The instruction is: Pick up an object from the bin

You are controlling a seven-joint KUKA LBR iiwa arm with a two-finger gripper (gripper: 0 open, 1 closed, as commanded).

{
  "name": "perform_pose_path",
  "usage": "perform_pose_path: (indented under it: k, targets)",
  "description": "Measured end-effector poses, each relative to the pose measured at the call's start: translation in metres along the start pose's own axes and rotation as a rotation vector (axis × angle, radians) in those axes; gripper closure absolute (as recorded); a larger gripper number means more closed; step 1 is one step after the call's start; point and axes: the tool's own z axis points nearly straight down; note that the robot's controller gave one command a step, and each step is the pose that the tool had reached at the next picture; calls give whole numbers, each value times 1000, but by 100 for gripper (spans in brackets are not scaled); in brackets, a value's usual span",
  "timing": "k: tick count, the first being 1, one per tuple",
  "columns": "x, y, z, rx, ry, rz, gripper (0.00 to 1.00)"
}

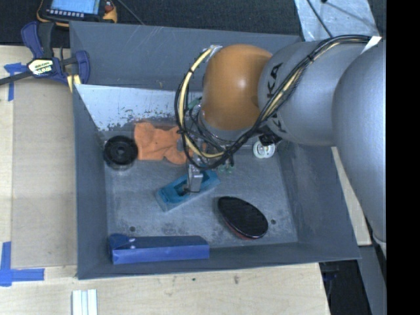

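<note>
My gripper (195,181) reaches down at the bin's middle, its tip resting on or just above a light blue flat piece (176,194) that lies slanted on the floor. An orange crumpled cloth (156,142) lies just behind and to the left of the gripper, partly under the arm. A black oval object with a reddish rim (242,217) lies to the right in front.
A black round disc (121,151) sits at the left. A long dark blue bar (159,248) lies along the front wall. A small white round thing (264,150) shows at the right under the arm. The arm with its orange cover hides the back middle.
</note>
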Motion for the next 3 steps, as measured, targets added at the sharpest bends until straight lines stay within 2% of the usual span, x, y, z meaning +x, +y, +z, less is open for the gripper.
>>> perform_pose_path:
  k: [1,2,3]
  targets:
    - [-2,-1,-5,-1,-8,3,0]
    - [4,-10,36,-4,-8,-281,0]
    - [9,-11,39,-8,-8,-378,0]
